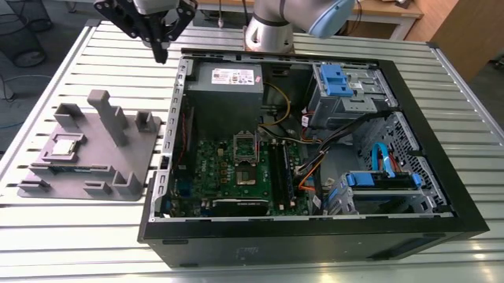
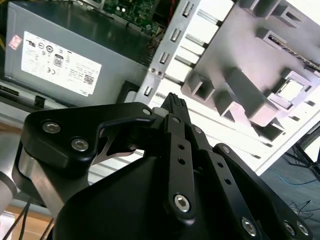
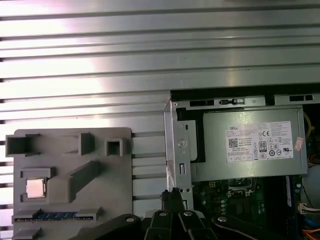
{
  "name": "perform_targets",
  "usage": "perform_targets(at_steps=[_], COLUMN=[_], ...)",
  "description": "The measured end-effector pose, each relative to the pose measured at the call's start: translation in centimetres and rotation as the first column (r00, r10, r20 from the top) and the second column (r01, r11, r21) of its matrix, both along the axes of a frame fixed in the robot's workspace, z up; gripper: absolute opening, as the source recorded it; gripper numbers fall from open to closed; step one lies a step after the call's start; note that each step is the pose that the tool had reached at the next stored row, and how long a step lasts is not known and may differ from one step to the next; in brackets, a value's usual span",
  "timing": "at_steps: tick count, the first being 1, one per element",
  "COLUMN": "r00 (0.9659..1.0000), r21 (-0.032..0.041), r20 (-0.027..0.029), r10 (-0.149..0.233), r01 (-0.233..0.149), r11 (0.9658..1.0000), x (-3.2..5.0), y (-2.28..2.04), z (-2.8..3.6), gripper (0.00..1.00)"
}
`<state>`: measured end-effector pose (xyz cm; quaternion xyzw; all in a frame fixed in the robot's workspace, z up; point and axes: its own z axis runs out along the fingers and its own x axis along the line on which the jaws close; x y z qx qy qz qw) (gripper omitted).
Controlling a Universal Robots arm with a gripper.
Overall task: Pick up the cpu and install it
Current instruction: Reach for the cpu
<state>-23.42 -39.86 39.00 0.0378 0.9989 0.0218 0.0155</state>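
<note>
Closest to me is the black wall of the open computer case (image 1: 315,236), lying on its side on a slatted metal table (image 1: 79,236). Inside the case, at its near corner on the exterior view's right, sits a blue-fronted drive cage (image 1: 382,180). Towards the case's other side lies the green circuit board (image 1: 228,177). The metal socket frame (image 1: 245,149) with its dark centre is on the board's far half. Outside the case, just beside its wall on the exterior view's left, a grey plastic tray (image 1: 138,150) rests on the table. The cpu (image 1: 65,145) lies flat in a square pocket on the side of the tray away from the case. It is not yet picked up, and it shows as a pale square in both wrist views (image 3: 35,188) (image 2: 291,90). Deeper into the case, against its far wall, is the grey power supply (image 1: 224,88), its white label showing in the first wrist view (image 3: 250,150). The gripper (image 1: 162,57) hangs in the air above the table, just off the case's far corner on the tray's side. It is well apart from the cpu, and its black fingers (image 2: 176,107) are drawn together to a point with nothing between them. Beyond the case's far wall stands the silver base of the arm (image 1: 272,29).
</note>
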Motion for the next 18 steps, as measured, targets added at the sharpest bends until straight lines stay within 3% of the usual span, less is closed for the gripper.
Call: perform_targets(at_steps=[14,18], r00=[1.0000,1.0000], r21=[0.0001,0.0001], r20=[0.0037,0.0039], r10=[0.000,0.000], r01=[0.000,0.000], r11=[1.0000,1.0000], x=[-5.95,-6.33], y=[0.01,0.01], z=[-0.28,-0.29], gripper=[0.11,0.11])
